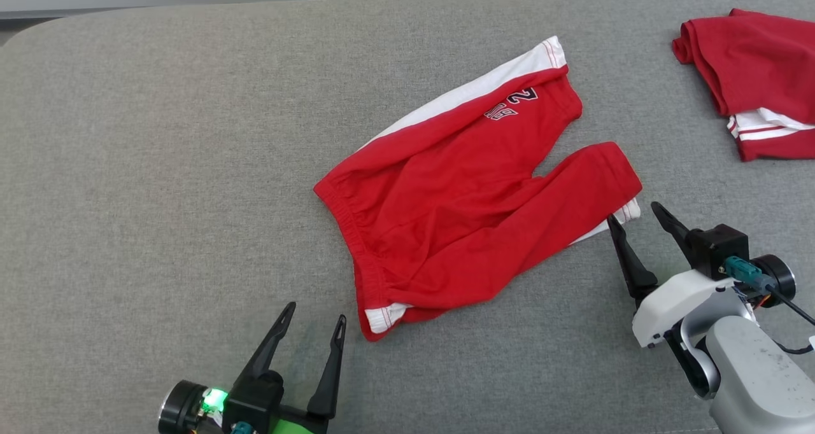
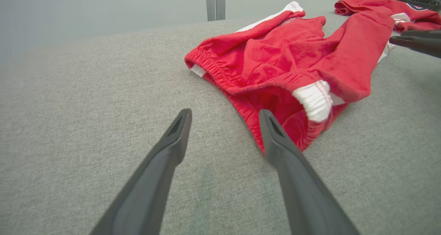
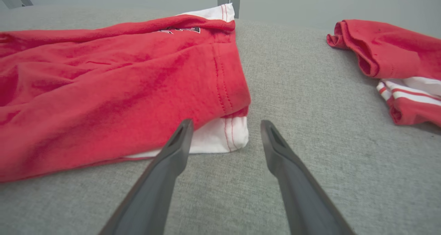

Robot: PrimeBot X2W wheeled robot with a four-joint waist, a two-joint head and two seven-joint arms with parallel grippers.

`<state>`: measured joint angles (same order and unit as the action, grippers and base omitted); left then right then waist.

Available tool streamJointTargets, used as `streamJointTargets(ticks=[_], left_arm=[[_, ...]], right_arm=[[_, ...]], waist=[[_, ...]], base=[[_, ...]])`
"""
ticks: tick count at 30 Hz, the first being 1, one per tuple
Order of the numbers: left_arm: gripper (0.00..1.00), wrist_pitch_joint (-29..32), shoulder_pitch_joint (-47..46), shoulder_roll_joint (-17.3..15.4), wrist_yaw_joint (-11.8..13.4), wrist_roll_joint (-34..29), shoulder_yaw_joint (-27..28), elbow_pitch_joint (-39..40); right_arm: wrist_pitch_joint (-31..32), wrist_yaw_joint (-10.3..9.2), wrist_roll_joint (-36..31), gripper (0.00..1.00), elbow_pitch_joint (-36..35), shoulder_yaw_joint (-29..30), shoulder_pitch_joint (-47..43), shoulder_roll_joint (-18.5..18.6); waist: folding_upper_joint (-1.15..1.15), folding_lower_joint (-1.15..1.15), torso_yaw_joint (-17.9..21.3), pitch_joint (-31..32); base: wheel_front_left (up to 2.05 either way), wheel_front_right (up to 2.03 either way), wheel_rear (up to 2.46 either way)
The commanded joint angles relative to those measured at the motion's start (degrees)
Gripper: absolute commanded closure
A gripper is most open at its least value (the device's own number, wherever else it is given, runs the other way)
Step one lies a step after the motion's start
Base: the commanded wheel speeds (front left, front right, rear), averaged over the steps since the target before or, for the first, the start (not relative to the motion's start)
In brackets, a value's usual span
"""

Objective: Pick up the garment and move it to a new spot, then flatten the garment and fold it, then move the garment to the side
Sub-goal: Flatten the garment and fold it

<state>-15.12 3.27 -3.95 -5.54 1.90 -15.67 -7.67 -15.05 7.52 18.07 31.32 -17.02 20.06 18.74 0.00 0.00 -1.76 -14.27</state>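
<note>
Grey woven cloth covers the one table (image 1: 127, 167). One pair of red shorts (image 1: 458, 211) lies mid-table, its long axis slanting from the near-left waistband to the far-right leg hems. One second red garment (image 1: 751, 77) sits well apart, far right. Both grippers are spread and empty: the right gripper (image 1: 633, 212), the closer, is just beside the near hem, and the left gripper (image 1: 317, 311) is near the waistband corner.

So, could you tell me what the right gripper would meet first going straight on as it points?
Probably the white leg hem of the red shorts, just ahead of the open right gripper, though depth is unclear.
</note>
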Motion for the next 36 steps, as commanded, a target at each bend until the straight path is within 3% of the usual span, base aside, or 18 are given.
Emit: streamJointTargets(ticks=[1,5,11,22,35,36], left_arm=[[0.00,0.01,1.20,-0.45,0.16,-0.22,0.39,0.87],[0.00,0.01,2.91,-0.83,-0.27,-0.35,0.41,4.74],[0.00,0.01,3.57,-1.20,-1.47,0.43,-4.12,6.30],[0.00,0.01,-3.79,-0.83,-1.94,2.93,-11.65,-3.15],[0.00,0.01,-9.56,0.43,-1.96,5.31,-13.73,-5.63],[0.00,0.01,-9.62,0.48,-1.96,5.95,-13.65,-5.68]], right_arm=[[-0.16,-0.07,0.49,0.00,-0.09,-0.02,-0.97,0.34],[-0.16,-0.07,0.67,0.00,0.22,-0.02,-1.49,0.71],[-0.16,-0.07,0.75,0.00,0.90,-0.10,-1.55,1.00],[-0.16,-0.07,1.75,0.00,4.84,-4.89,2.83,1.70],[-0.16,-0.07,4.50,0.00,8.45,-10.33,8.69,3.25],[-0.16,-0.07,5.11,0.09,8.83,-10.92,8.91,3.27]], waist=[[0.00,0.00,-0.21,0.39],[0.00,0.00,-0.44,0.82],[0.00,0.00,-0.66,0.88],[0.00,0.00,0.15,-0.11],[0.00,0.00,-0.78,-2.58],[0.00,0.00,-1.01,-2.73]], base=[[0.00,0.00,0.00],[0.00,0.00,0.00],[0.00,0.00,0.00],[0.00,0.00,0.00],[0.00,0.00,0.00],[0.00,0.00,0.00]])
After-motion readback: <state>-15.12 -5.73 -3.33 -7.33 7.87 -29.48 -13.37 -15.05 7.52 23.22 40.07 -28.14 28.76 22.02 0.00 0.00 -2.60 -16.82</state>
